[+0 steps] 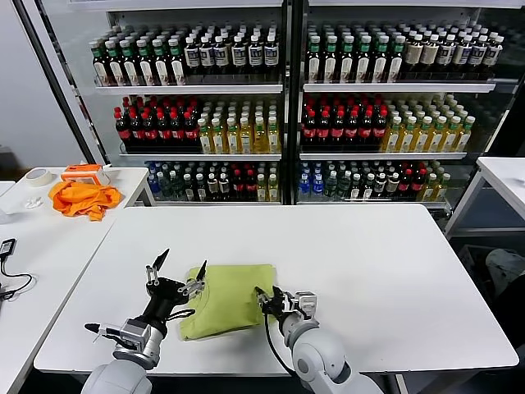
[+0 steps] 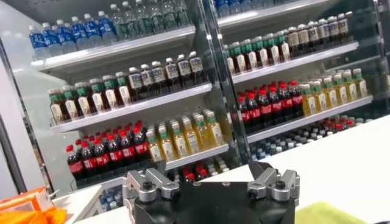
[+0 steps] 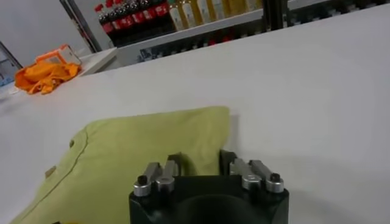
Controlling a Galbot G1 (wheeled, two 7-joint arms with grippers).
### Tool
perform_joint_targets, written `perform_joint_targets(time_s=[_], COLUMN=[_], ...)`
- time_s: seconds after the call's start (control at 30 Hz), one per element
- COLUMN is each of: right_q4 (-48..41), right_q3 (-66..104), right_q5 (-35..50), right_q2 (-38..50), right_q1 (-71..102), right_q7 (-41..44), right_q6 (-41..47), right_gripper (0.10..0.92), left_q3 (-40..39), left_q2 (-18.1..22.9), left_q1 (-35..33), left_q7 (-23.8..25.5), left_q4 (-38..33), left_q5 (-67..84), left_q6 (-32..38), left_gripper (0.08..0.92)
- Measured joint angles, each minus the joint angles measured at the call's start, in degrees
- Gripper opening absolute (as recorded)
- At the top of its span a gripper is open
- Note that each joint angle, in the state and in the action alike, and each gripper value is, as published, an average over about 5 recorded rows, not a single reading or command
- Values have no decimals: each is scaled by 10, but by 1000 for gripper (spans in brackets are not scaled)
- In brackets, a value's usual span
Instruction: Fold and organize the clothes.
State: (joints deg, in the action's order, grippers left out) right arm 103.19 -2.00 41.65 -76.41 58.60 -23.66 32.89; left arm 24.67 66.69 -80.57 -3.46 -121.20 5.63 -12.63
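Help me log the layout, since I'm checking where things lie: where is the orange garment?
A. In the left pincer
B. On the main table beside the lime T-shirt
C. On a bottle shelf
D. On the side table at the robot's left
D: the orange garment lies bunched on the side table at the robot's left, apart from the lime T-shirt on the main table.

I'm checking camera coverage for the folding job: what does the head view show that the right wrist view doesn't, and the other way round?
Only the head view shows the left gripper, open and raised over the T-shirt's left edge, plus the whole white table. Only the right wrist view shows the right gripper fingers straddling the shirt's right edge up close. Both show the lime T-shirt, folded, and the orange garment on the side table.
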Motion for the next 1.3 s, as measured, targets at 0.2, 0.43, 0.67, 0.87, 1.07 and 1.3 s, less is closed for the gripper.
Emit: perform_joint_targets(time_s=[0.2,0.43,0.67,0.87,1.07,1.3], right_q4=[-7,8,52,86,101,96], right_q3=[1,17,56,98,137,159], right_q5=[-11,-54,-83,-96,-107,-123], right_q2=[-6,2,28,63,86,93], right_q1=[-2,-2,10,37,65,82], right_q7=[4,19,36,49,59,72], right_q6=[-5,-19,-18,-16,-20,-28], right_gripper=[230,137,137,137,137,138], left_q3=[2,8,-1,-9,-12,-13], left_q2=[-5,-9,-1,6,9,14], left_q1=[-2,-1,7,12,10,9], left_q7=[-2,-2,0,3,5,9], left_q4=[-3,0,10,21,27,31], left_q5=[3,5,3,-3,-8,-14], left_q6=[1,5,8,12,17,24], left_gripper=[823,823,823,823,823,823])
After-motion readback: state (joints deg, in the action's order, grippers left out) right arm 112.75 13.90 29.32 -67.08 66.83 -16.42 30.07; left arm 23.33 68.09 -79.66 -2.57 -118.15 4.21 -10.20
